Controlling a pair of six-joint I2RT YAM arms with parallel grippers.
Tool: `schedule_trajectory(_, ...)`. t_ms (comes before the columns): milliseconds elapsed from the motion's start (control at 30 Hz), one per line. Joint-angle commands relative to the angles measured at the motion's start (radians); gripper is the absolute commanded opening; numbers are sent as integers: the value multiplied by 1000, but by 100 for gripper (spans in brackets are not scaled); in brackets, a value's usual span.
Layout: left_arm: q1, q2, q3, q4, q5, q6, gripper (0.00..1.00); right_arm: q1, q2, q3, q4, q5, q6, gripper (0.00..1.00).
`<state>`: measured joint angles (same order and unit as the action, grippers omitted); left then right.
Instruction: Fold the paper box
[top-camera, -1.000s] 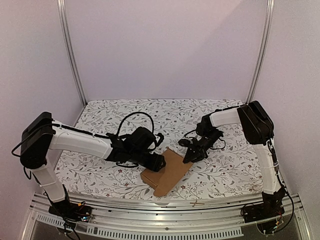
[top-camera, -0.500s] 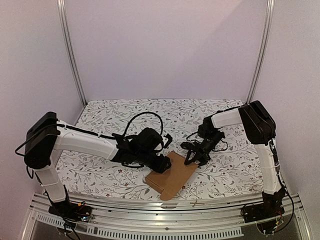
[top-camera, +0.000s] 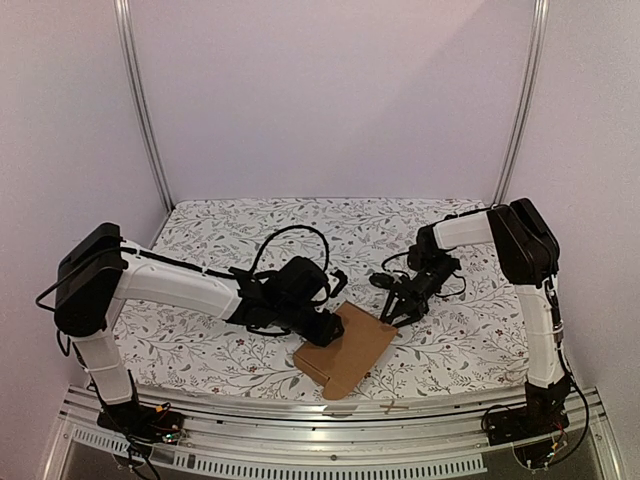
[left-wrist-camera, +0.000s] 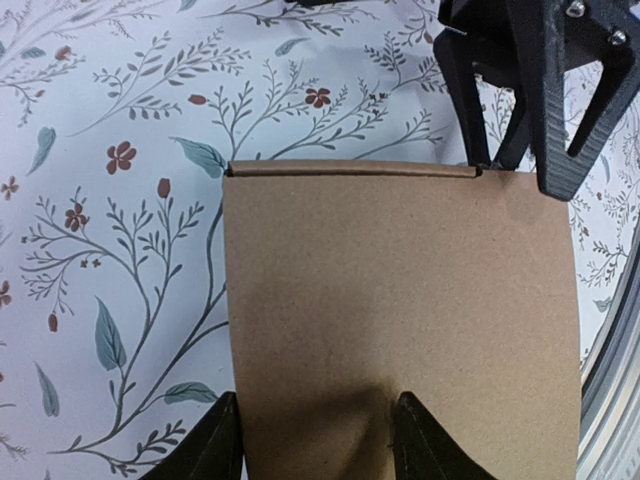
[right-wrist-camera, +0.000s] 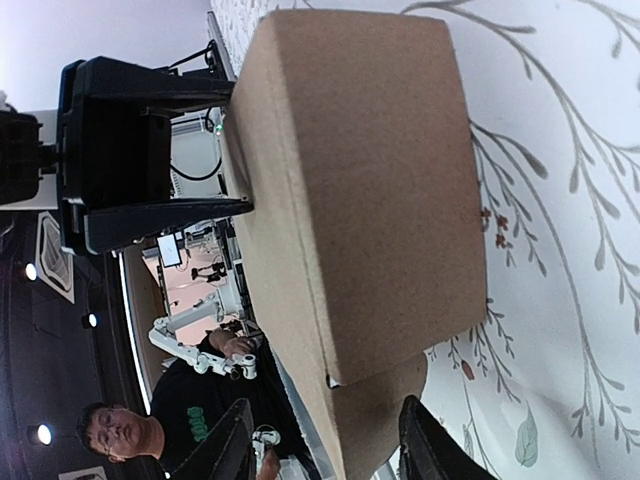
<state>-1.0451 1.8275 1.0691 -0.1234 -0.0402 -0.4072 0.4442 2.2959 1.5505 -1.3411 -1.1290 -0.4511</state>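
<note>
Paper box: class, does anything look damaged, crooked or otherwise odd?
No tears show. The paper box lies skewed on the table, its near corner at the front edge; in the right wrist view a lower flap pokes out past the top panel.

Left gripper (top-camera: 322, 329) and right gripper (top-camera: 391, 318) low, facing each other, jaws parted

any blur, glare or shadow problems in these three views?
Top external: even soft light, no glare, the paper box sharp. Left wrist: box sharp, one dark shadow patch on it between the fingertips of the left gripper. Right wrist: box in focus, the background beyond the table dim, with small bright lamps.
</note>
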Motion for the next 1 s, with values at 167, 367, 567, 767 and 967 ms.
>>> schedule_trajectory(167, 23, 38, -13, -61, 4, 25, 50, -16, -13, -18, -54, 31, 4, 35)
schedule_trajectory(367, 32, 39, -21, -57, 6, 22, 50, -14, 18, -13, -90, 4, -37, 35)
schedule_trajectory(567, 42, 42, -24, -56, 10, 19, 50, 16, 14, -31, -101, -2, -72, 31)
schedule_trajectory(767, 48, 49, -23, -51, 17, 13, 50, 27, 26, -31, -106, -5, -74, 16)
schedule_trajectory(967, 48, 51, -30, -41, 22, 12, 50, 28, 52, -28, -119, -29, -77, 2)
